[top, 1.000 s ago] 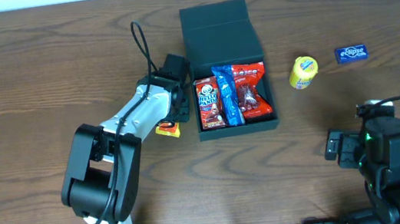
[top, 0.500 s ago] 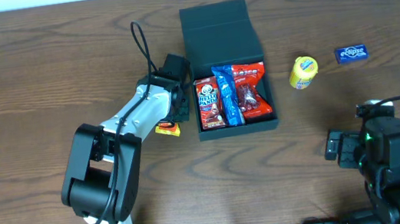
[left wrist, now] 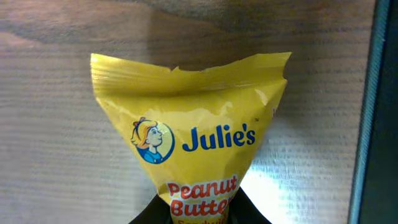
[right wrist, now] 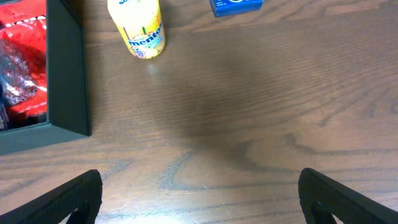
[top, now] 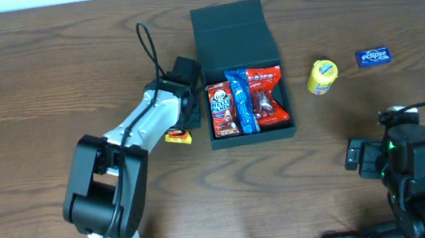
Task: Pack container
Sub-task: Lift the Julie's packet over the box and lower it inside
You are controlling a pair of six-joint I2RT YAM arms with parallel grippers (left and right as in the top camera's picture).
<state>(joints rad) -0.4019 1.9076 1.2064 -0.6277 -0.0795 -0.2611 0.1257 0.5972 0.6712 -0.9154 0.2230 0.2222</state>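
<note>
The dark container [top: 250,136] sits open at table centre, its flap lid [top: 234,33] laid back. Inside lie a red packet, a blue packet and a red clear-windowed packet. My left gripper [top: 182,128] is just left of the container, shut on a yellow Julie's Peanut Butter packet [left wrist: 189,140], which also shows in the overhead view [top: 178,137]. The container's dark wall [left wrist: 380,124] runs down the right edge of the left wrist view. My right gripper [right wrist: 199,202] is open and empty over bare wood at the front right; the container's corner [right wrist: 65,74] shows at its left.
A yellow Mentos bottle [top: 322,76] lies right of the container, also in the right wrist view [right wrist: 137,26]. A blue Eclipse packet [top: 372,56] lies further right, also in the right wrist view [right wrist: 236,5].
</note>
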